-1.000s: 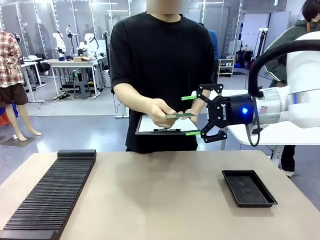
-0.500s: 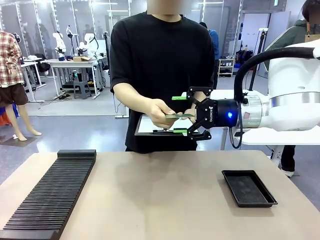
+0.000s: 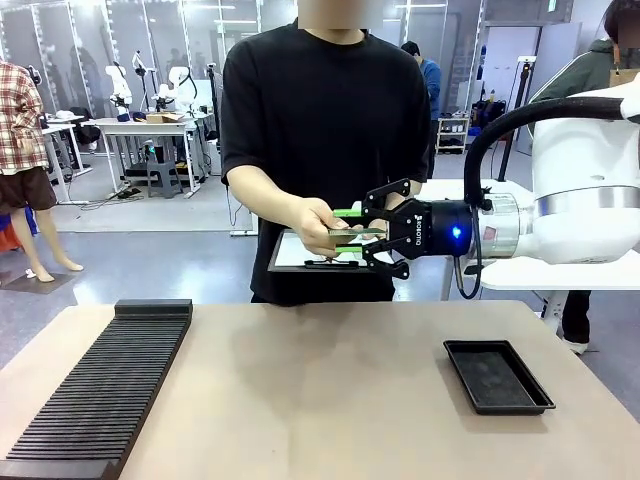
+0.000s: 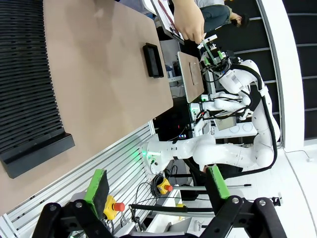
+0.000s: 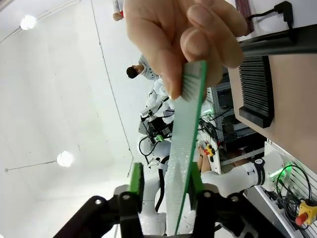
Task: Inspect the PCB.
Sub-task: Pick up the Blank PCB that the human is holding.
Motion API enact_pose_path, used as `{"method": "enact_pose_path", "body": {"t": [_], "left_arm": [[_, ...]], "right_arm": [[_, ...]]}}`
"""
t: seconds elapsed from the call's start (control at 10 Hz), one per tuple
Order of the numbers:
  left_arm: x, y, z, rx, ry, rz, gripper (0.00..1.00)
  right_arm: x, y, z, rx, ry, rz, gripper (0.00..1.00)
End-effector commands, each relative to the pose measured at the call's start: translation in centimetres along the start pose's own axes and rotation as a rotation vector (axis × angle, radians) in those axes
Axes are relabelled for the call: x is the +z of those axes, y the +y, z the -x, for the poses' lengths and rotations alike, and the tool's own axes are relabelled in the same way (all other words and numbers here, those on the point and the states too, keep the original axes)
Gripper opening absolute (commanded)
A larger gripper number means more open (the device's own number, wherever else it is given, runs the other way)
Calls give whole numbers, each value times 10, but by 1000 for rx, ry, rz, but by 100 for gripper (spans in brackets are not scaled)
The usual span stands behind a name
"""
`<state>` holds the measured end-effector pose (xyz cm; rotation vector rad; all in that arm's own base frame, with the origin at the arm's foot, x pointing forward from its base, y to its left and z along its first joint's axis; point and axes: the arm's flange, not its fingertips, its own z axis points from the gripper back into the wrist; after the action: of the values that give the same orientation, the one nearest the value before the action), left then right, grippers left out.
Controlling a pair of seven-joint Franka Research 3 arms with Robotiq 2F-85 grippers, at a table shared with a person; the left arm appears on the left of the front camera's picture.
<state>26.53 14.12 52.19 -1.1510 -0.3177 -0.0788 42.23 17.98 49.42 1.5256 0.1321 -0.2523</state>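
While the person's hand holds 1 end of the PCB, a thin, flat, green rectangular circuit board, the right gripper is closing around the opposite end, its 2 green pads not yet pressed onto the board's faces.

PCB location: in the air, well above the black shallow rectangular tray, beyond its far side and off to its left as the front view has it.

Long axis: level, running from the hand straight into the gripper, in line with the fingers. The right wrist view shows the board nearly edge-on between the 2 pads.

Right arm pose: wrist horizontal, high above the tray, fingers pointing to the robot's left.

Left gripper: spread wide, nothing between the pads, well apart from tray and PCB.

Judgement: handover step. The next move turns on the gripper closing fully and the hand letting go, then drawing the board back along its long axis.
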Motion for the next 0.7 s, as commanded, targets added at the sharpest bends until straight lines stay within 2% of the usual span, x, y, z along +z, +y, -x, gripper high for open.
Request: {"method": "enact_pose_path", "body": {"t": [0.0,0.1,0.6], "left_arm": [[1,0,-2,-1,2,0,100],[1,0,-2,-1,2,0,100],[1,0,-2,-1,2,0,100]], "right_arm": [[-4,-1,0,20,-7,-23,5],[-5,-1,1,19,-6,-19,0],[-2,-8,6,-15,7,4,0]]}}
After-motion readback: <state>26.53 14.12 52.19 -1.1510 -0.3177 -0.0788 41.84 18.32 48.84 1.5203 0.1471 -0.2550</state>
